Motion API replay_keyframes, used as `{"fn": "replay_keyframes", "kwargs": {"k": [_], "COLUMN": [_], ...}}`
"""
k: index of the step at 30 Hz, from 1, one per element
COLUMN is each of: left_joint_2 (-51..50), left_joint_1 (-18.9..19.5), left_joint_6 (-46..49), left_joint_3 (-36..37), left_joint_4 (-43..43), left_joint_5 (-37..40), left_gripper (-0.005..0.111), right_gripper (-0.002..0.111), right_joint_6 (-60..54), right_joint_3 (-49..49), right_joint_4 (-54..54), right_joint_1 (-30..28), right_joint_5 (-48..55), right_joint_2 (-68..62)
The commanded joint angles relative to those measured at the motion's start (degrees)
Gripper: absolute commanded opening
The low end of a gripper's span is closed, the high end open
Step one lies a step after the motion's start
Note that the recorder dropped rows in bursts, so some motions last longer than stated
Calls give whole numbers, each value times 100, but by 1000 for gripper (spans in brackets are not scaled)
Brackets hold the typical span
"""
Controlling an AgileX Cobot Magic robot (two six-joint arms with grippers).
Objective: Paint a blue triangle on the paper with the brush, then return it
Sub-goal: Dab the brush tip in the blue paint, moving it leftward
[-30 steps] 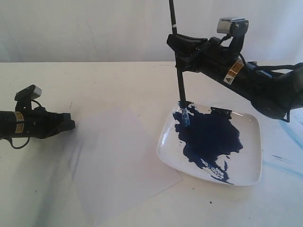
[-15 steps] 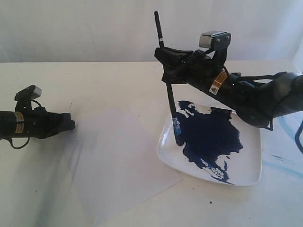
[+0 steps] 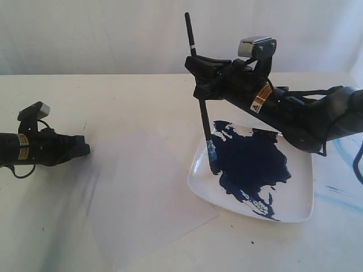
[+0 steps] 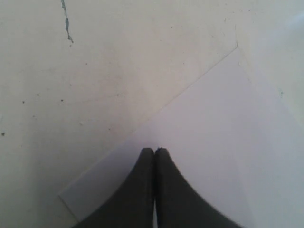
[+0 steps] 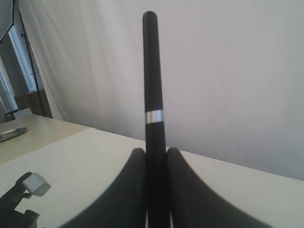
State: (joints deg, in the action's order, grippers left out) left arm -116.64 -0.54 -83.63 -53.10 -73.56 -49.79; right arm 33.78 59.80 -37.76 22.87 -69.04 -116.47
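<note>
The brush (image 3: 207, 131) (image 5: 153, 95) stands nearly upright, its top leaning toward the counter's (image 3: 130, 96) left edge. Its blue tip is down in the plate (image 3: 299, 195), at the left fringe of the paint pool (image 3: 252, 161) that fills the plate's middle. The plate sits on the counter's right half, just beside the paper (image 3: 142, 192) (image 4: 213, 142). The right hand (image 3: 198, 79) (image 5: 156, 159) is clamped on the handle, well above the tip. A second ago the brush stood straighter, tip at the plate's far corner; half a second ago it was as now. The left hand (image 3: 84, 149) (image 4: 154, 152), fingers together, sits over the paper's left edge, unmoved.
</note>
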Motion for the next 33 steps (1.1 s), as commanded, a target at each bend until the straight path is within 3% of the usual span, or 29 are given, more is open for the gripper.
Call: {"fn": "replay_keyframes", "kwargs": {"k": [1,11,33], "left_joint_2": [-10,-10,-10], "left_joint_1": [-16,-16,-16], "left_joint_6": [11,11,11], "left_joint_3": [28,28,28], "left_joint_4": [-108,-108,-108], "left_joint_5": [290,290,290], "left_gripper": [0,0,0], "right_gripper": [0,0,0], "right_joint_6": [-21,-21,-21], "right_joint_3": [9,9,9], "right_joint_4": [-93,-584,-535], "right_joint_1": [6,6,6], "right_joint_5": [-92,-92,-92], "right_joint_2": [-18,-18,392]}}
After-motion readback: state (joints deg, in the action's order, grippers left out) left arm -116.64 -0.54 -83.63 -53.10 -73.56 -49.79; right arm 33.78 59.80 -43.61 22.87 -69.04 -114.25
